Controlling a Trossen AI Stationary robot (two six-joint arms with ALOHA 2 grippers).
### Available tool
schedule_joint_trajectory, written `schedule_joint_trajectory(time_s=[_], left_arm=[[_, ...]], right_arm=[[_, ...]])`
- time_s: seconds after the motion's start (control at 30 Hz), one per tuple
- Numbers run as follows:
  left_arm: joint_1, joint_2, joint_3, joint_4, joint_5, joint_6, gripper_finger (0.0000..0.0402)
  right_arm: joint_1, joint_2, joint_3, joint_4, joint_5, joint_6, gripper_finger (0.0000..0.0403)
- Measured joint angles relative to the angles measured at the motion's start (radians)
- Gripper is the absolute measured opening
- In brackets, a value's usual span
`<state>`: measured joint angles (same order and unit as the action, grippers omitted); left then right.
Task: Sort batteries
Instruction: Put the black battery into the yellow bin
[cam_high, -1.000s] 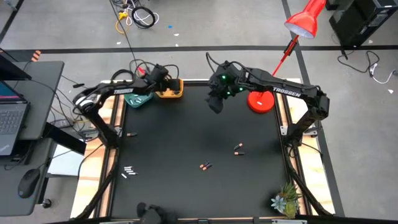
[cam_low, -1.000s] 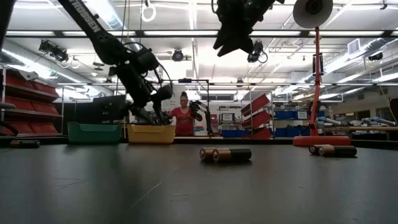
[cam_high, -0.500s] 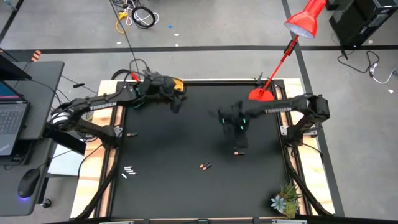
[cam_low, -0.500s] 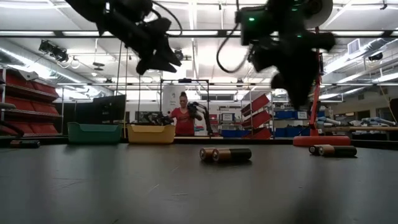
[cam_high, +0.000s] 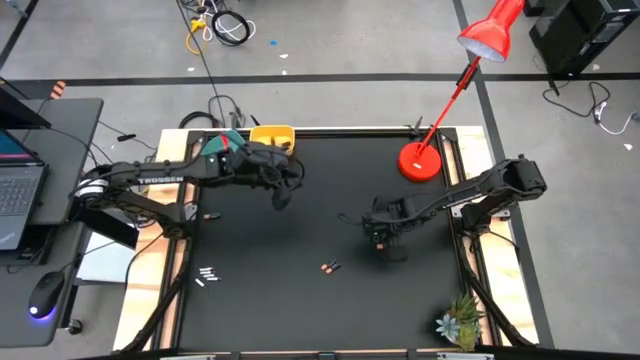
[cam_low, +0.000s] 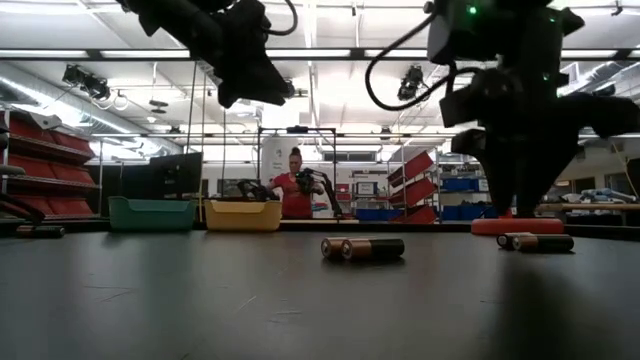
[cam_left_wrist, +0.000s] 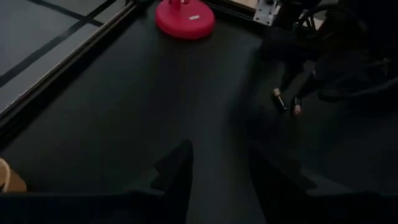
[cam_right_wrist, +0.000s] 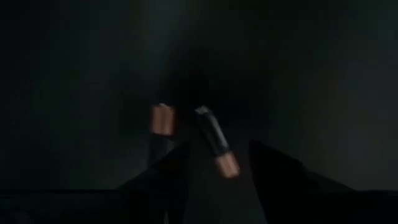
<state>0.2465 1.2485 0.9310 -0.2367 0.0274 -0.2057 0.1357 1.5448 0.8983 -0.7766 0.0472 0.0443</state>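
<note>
The right gripper hangs low over the black table with its fingers parted and empty, directly above two dark batteries with copper ends lying side by side. The left gripper, also spread and empty, hovers above the table near the yellow bowl.

A grey concrete floor with dark tape lines surrounds the black counter, with loose cables lying on it and a side desk holding a laptop and mouse. Beyond the counter is a workshop with bright ceiling strip lights, red shelving, and a person standing in the distance.
</note>
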Motion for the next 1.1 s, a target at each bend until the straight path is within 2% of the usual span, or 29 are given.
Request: schedule_joint_trajectory(time_s=[0.13, 0.6, 0.7, 0.87, 1.1], left_arm=[[-0.025, 0.0, 0.0, -0.015, -0.009, -0.013, 0.0161], [-0.038, 0.0, 0.0, -0.028, -0.066, -0.034, 0.0161], [-0.038, 0.0, 0.0, -0.028, -0.083, -0.035, 0.0161], [-0.038, 0.0, 0.0, -0.029, -0.112, -0.036, 0.0161], [-0.037, 0.0, 0.0, -0.032, -0.139, -0.056, 0.0161]], right_arm=[[-0.004, 0.0, -0.015, 0.004, 0.019, -0.01, 0.0169], [-0.041, -0.003, -0.149, 0.141, -0.033, -0.053, 0.0166], [-0.042, -0.005, -0.174, 0.156, -0.034, -0.067, 0.0141], [-0.051, -0.006, -0.187, 0.171, -0.074, -0.107, 0.004], [-0.089, 0.006, -0.109, 0.097, -0.075, -0.107, 0.004]])
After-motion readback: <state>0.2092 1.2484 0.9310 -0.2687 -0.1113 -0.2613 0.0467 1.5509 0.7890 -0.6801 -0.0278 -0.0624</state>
